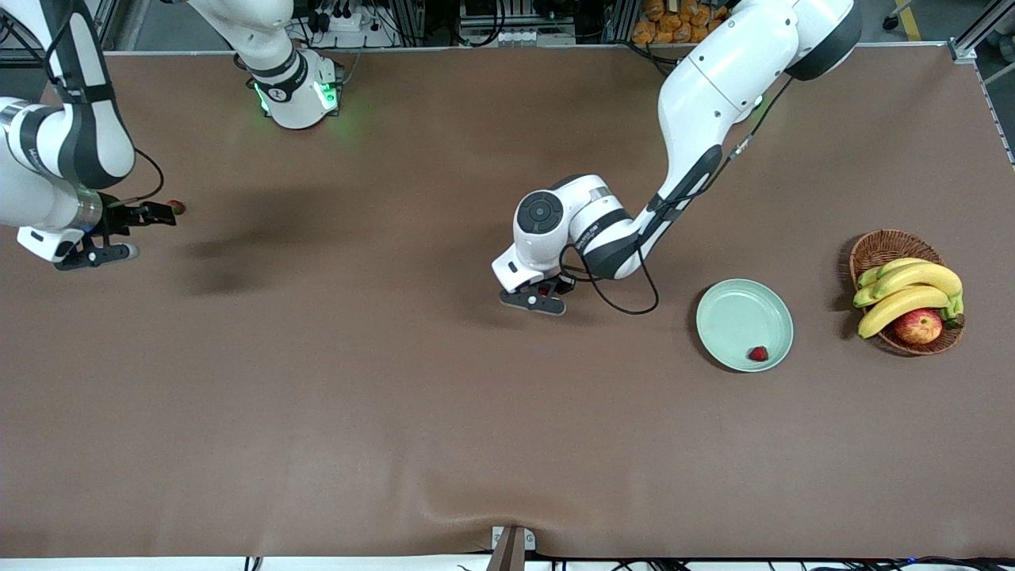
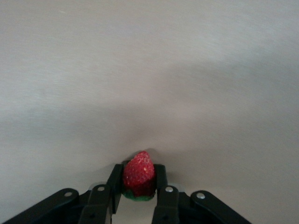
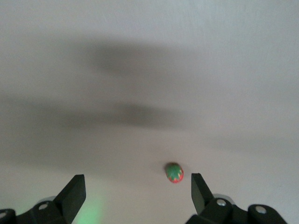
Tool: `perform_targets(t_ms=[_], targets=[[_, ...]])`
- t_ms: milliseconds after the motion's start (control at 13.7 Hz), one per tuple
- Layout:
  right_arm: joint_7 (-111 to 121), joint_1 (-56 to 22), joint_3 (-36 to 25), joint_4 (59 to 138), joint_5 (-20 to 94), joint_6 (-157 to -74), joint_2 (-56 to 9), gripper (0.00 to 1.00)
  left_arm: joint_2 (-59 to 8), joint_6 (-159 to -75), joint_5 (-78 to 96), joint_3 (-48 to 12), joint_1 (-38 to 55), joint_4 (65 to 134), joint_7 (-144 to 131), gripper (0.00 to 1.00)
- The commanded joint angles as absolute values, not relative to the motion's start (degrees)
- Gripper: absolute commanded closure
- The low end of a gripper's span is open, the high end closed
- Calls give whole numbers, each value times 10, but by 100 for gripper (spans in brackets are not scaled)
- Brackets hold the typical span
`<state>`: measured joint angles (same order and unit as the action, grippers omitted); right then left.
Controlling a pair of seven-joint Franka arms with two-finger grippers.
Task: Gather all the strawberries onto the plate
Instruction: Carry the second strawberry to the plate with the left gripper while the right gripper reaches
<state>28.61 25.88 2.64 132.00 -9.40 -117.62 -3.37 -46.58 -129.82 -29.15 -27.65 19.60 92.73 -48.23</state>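
A red strawberry (image 2: 139,173) with its green top toward the wrist sits between the fingers of my left gripper (image 2: 138,181), which is shut on it, low over the middle of the brown table; a bit of its red shows in the front view (image 1: 544,291) under the left gripper (image 1: 542,296). A second strawberry (image 1: 759,354) lies in the pale green plate (image 1: 733,313). The third strawberry (image 1: 176,207) lies on the table at the right arm's end. My right gripper (image 1: 151,231) hangs open over it; this strawberry (image 3: 174,172) shows close to one finger (image 3: 198,189) of the right gripper (image 3: 138,186).
A wicker basket (image 1: 880,242) with bananas (image 1: 912,289) and an apple (image 1: 918,325) stands beside the plate, at the left arm's end of the table. The brown cloth (image 1: 396,396) covers the whole table.
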Motion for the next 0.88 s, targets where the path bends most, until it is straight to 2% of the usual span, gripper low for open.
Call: perform_targets(t_ms=[0, 146, 219, 512, 658, 804], targets=[[313, 262, -12, 1382, -91, -1221, -11, 0, -433, -1243, -294, -279, 145, 926, -509, 100], [353, 262, -55, 1418, -97, -1282, -15, 0, -398, -1209, -294, -282, 93, 950, -532, 100], [364, 263, -68, 1431, -97, -1303, -17, 3, -378, -1206, -294, -282, 60, 975, -541, 100], [381, 265, -98, 1469, -98, -1360, -27, 23, -334, -1206, -294, -308, -80, 1041, -529, 100], [381, 271, -98, 1474, -98, -1384, -50, 24, -300, -1208, -295, -345, -173, 1092, -498, 100], [388, 272, -98, 1475, -98, -1407, -73, 24, -301, -1211, -295, -387, -248, 1106, -476, 100]])
